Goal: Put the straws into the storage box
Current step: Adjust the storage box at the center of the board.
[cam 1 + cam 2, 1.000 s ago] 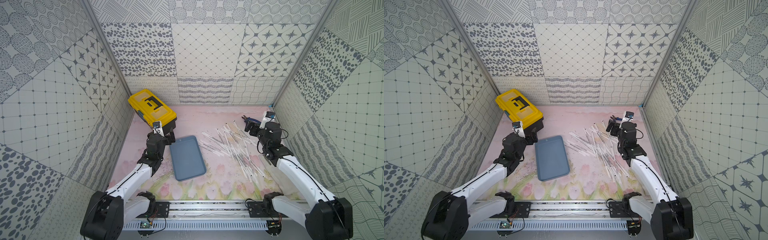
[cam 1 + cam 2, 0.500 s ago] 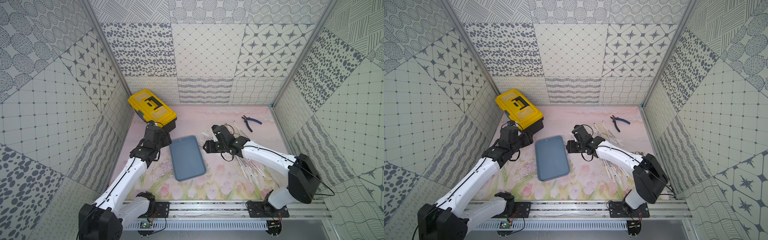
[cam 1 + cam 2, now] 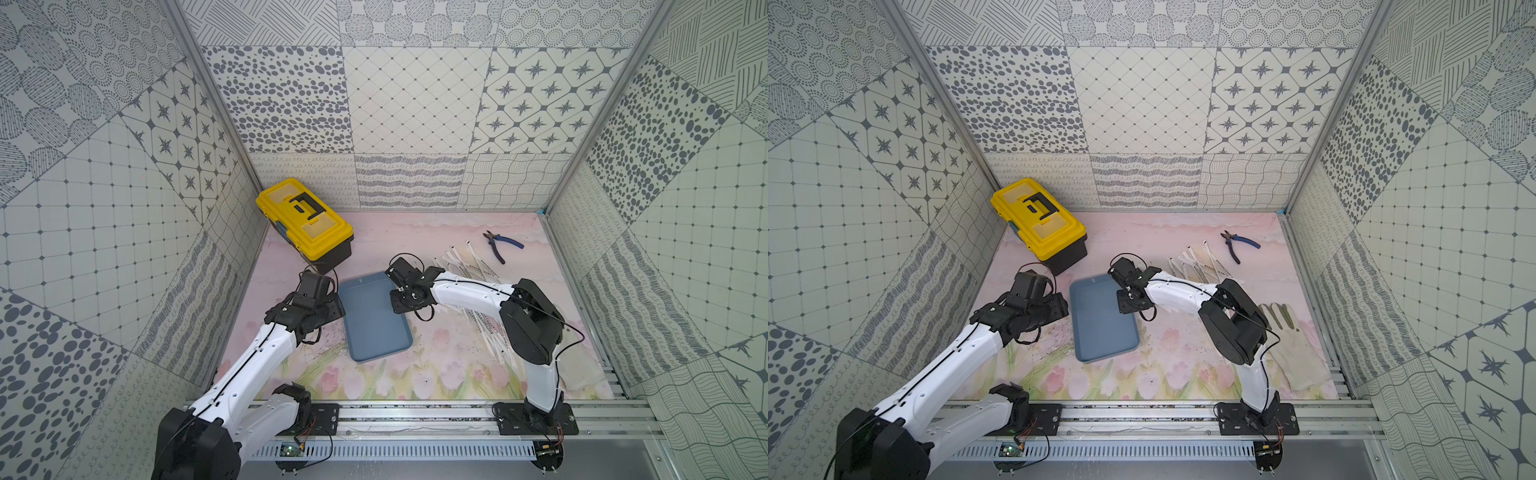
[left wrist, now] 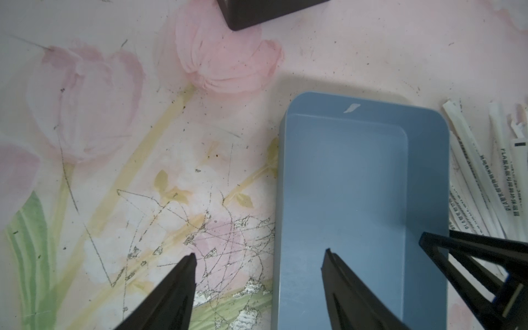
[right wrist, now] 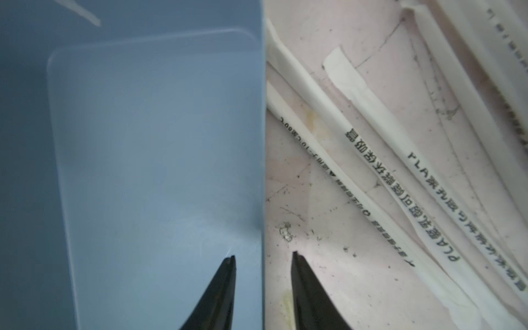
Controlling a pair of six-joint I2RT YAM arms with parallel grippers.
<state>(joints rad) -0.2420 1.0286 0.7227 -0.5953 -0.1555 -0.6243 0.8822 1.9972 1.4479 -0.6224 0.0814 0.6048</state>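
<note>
- Far left, at the back corner, sits the yellow toolbox point(image 3: 305, 220) with its black handle, lid shut, on the tulip-print mat point(image 3: 415, 374).
- Next is my left gripper point(image 4: 259, 254). Its jaws stand well apart and straddle the left wall of the storage box, one finger point(image 4: 177, 285) over the mat and the other over the box floor. It's holding nothing.
- The storage box point(image 3: 374, 328), a shallow blue-grey tray, lies flat mid-mat, just in front of the toolbox, with a tiny white fleck point(image 4: 351, 108) on its far wall.
- My right gripper point(image 5: 263, 254) is at the box's right wall. There's only a narrow gap between the jaws, one tip inside and one outside, and from the wrist view neither is actually pinching the wall.
- The straws point(image 3: 469, 262) are piled loose on the mat right of the box, in white wrappers with dark print. The nearest ones point(image 5: 371, 160) run right up beside that wall.
- Blue-handled pliers point(image 3: 500, 246) lie behind the pile, near the back right corner.
- A pale work glove point(image 3: 1287, 332) lies flat at the right edge.
</note>
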